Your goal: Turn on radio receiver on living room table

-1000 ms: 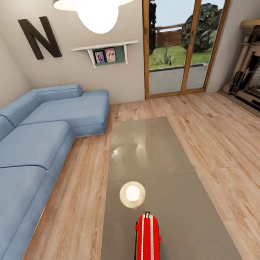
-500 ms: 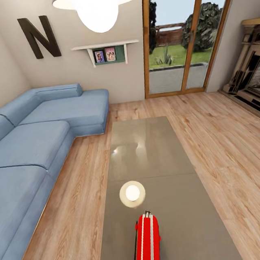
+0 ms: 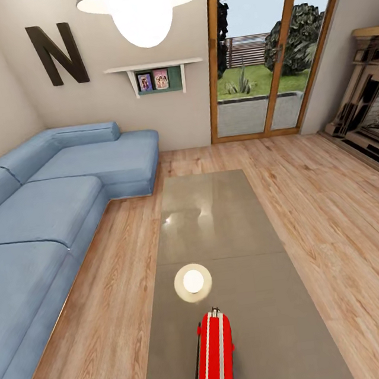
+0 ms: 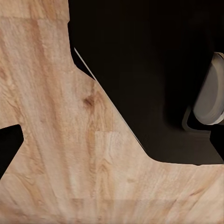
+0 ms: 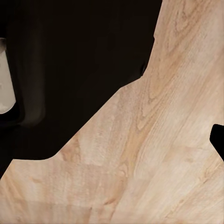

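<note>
The radio receiver (image 3: 214, 356) is a bright red rounded box with white stripes along its narrow top edge. It stands on the near end of the table (image 3: 217, 221), a long low one with a glossy grey-brown top, at the bottom centre of the head view. Its dial and grille faces are turned away from me. The left wrist view looks down at wood floor (image 4: 56, 140) beside the robot's dark base (image 4: 154, 70). The right wrist view takes in floor (image 5: 154, 154) and dark base (image 5: 70, 60) too.
A round white lamp reflection (image 3: 193, 282) lies on the tabletop just beyond the radio. A blue sectional sofa (image 3: 43, 214) runs along the left, a brick fireplace (image 3: 371, 117) is at the right, and glass doors (image 3: 258, 78) are at the back. Plank floor flanks the table.
</note>
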